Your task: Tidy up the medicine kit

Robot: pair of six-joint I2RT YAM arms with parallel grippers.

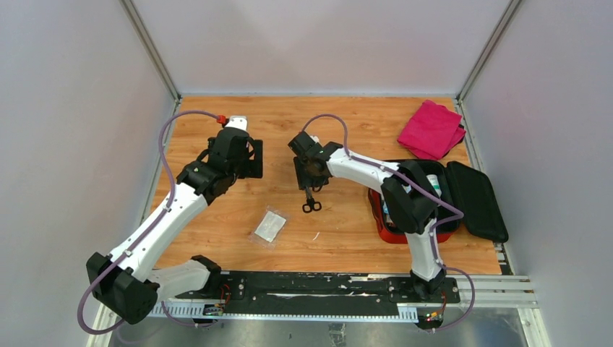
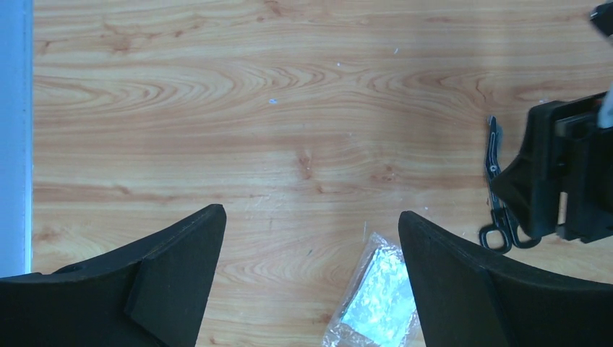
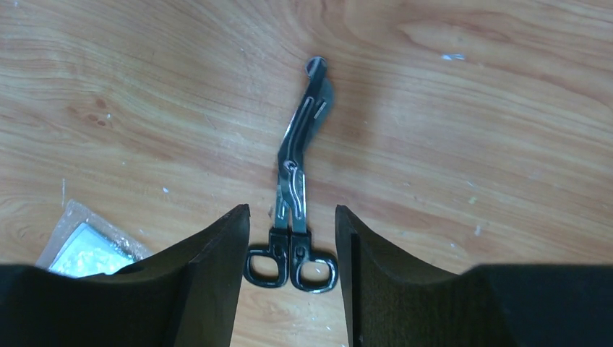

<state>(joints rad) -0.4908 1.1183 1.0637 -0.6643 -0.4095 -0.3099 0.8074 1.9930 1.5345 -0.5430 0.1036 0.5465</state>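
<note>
- The kit (image 1: 390, 233) lies open at the right edge of the tabletop (image 1: 347, 123). Its lid is folded out flat to the right, black lining up. The right arm hides part of the red base, where some pale items show.
- A magenta cloth (image 1: 432, 129) sits folded in the far right corner, just beyond the kit.
- Black scissors (image 3: 293, 181) lie closed on the wood mid-table, with the handle loops towards the arms' bases.
- Right hand (image 3: 292, 213): the fingers stand apart, one on each side of the scissors just above the loops. A gap shows on both sides, so nothing is clamped.
- Left hand (image 2: 309, 217): the fingers are spread wide over bare wood, holding nothing, to the left of the scissors.
- A clear packet (image 1: 270, 225) lies nearer the bases, between the two arms.
</note>
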